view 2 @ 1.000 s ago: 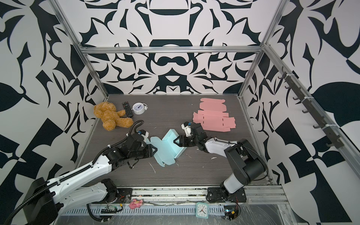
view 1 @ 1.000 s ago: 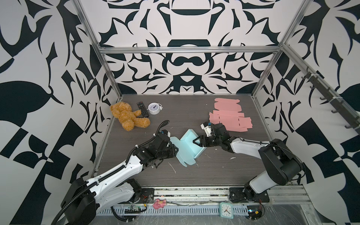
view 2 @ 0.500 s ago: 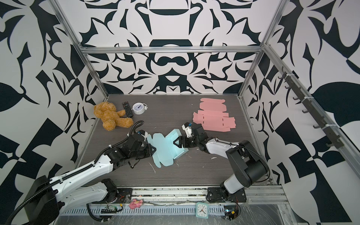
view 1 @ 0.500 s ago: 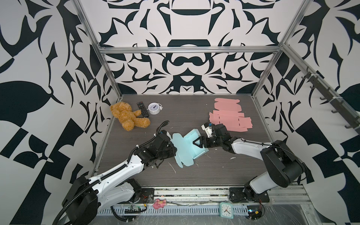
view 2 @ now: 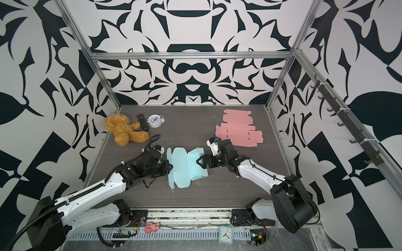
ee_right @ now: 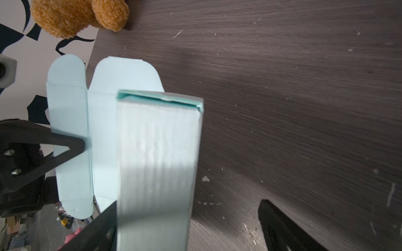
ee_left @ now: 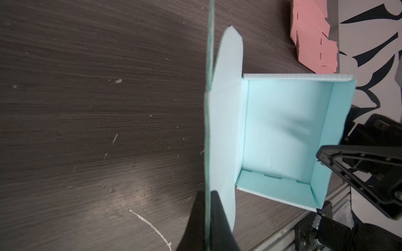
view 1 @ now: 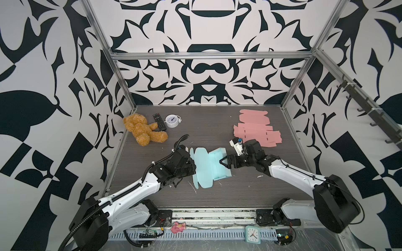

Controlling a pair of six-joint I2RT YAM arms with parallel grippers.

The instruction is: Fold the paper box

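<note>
A light blue paper box [view 1: 206, 171] [view 2: 185, 169], partly folded, lies mid-table with its tray walls up and its lid flaps spread to the left. My left gripper [view 1: 194, 166] [view 2: 170, 166] [ee_left: 207, 193] is shut on the thin edge of a lid flap. In the left wrist view the open tray [ee_left: 282, 130] faces me. My right gripper [view 1: 224, 162] [view 2: 200, 162] [ee_right: 187, 206] stands open, its jaws straddling the box's right wall [ee_right: 158, 152]. One finger [ee_right: 274, 217] is well clear of that wall.
Flat pink box blanks [view 1: 254, 130] [view 2: 237, 132] lie at the back right. A teddy bear [view 1: 143, 130], a remote [view 1: 158, 121] and a white alarm clock [view 1: 171, 120] sit at the back left. A small clock [view 1: 252, 233] and a pink toy [view 1: 177, 227] rest on the front rail.
My left gripper has closed onto the lid flap. My right gripper has opened wide and let go of the box's right wall. The box has turned slightly.
</note>
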